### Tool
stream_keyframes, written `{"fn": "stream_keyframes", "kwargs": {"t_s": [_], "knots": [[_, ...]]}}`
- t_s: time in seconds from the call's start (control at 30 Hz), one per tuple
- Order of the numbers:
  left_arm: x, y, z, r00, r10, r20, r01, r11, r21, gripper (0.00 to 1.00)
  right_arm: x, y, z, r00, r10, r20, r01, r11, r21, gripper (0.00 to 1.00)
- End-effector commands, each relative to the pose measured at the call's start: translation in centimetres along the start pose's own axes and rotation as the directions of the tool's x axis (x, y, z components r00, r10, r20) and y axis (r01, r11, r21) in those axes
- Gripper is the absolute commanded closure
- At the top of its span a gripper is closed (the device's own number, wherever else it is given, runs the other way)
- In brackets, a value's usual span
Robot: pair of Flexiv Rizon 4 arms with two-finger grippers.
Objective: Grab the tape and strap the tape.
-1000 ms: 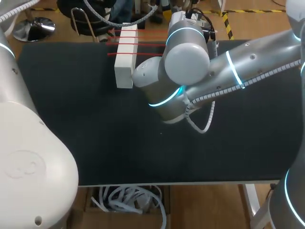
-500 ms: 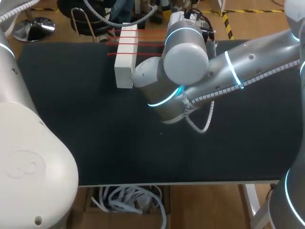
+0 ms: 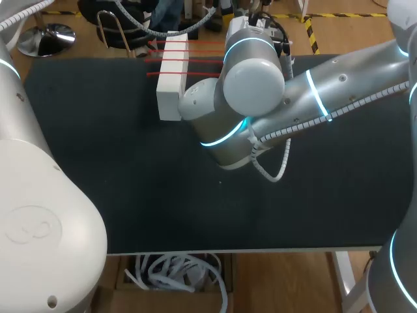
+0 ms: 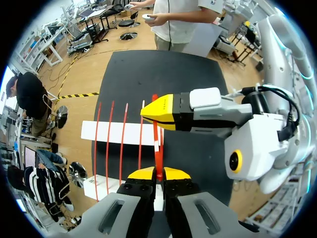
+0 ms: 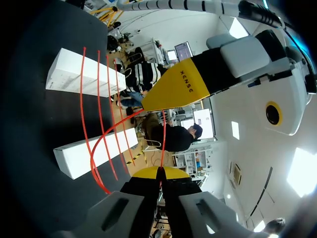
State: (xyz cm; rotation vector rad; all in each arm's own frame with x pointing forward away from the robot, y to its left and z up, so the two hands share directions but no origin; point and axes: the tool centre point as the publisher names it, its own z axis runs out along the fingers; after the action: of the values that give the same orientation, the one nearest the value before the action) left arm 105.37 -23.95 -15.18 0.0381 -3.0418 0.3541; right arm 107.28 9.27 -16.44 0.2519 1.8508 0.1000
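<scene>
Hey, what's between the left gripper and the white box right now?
Only red tape: pinched in the left gripper, it runs straight to the white box above the black table. The left wrist view shows it.

Left hand point(image 4: 158, 174) and right hand point(image 5: 159, 172) are clamped tight.

1. The surface point(image 3: 98, 163) is black and matt, with a faint cloth-like nap and no glare.
2. The white block point(image 3: 171, 78) is matt and smooth-faced, like foam or painted board; which one cannot be told.
3. The red tape point(image 4: 158, 148) is a thin, smooth, plastic-looking band.
4. The right arm point(image 3: 251, 78) has a smooth, glossy silver-grey shell. The left arm point(image 3: 39, 215) has a smooth white one with a softer sheen.
5. The left claw point(image 4: 158, 174) and right claw point(image 5: 161, 171) have satin yellow plastic tips on matt grey and black bodies.
</scene>
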Motion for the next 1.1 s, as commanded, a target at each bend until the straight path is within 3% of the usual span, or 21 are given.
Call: {"fn": "stream_keyframes", "kwargs": {"t_s": [0.03,1.1], "knots": [[0.0,-0.1,0.0,1.000,-0.001,-0.001,0.001,1.000,-0.004,1.00,-0.1,0.0,-0.3,1.000,-0.001,-0.010,0.000,1.000,-0.008,1.00],[0.0,-0.1,0.0,1.000,-0.001,-0.001,0.001,1.000,-0.004,1.00,0.1,1.5,-0.9,0.998,0.052,-0.031,-0.055,0.994,-0.095,1.00]]}}
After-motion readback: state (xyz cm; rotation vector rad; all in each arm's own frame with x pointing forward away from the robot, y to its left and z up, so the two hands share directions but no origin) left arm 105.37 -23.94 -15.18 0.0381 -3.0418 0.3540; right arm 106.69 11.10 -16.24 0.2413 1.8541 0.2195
